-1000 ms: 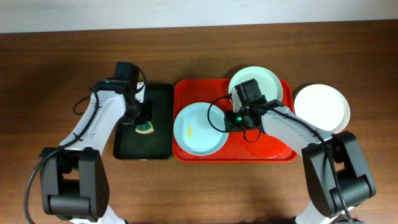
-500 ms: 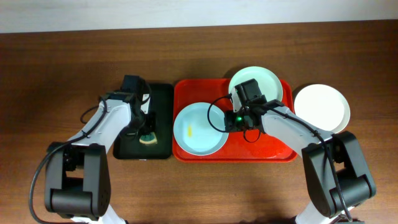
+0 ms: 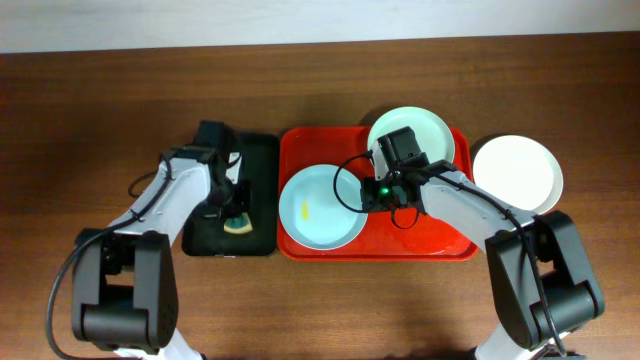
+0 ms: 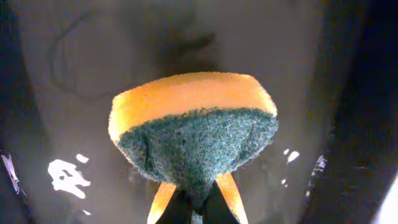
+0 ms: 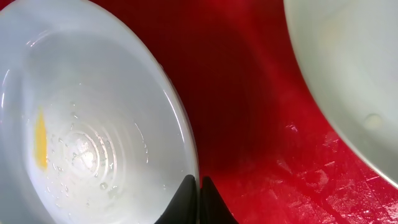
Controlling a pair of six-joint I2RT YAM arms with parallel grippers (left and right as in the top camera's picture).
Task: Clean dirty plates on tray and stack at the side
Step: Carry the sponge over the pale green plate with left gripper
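From above, the red tray (image 3: pixel 440 245) held a yellow-smeared mint plate (image 3: pixel 320 207) at its left and a second mint plate (image 3: pixel 425 128) at its far right; a white plate (image 3: pixel 517 172) lay on the table just right of it. The left gripper (image 3: pixel 236 213) hung over the black tray (image 3: pixel 262 160).

At the left wrist, the fingers clenched a yellow-and-green sponge (image 4: pixel 194 137).

At the right wrist, the right gripper (image 5: pixel 198 190) sat closed, seemingly nipping the smeared plate's right rim.

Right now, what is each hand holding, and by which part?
Left hand: sponge, by its green scouring edge. Right hand: pale blue plate, by its rim.
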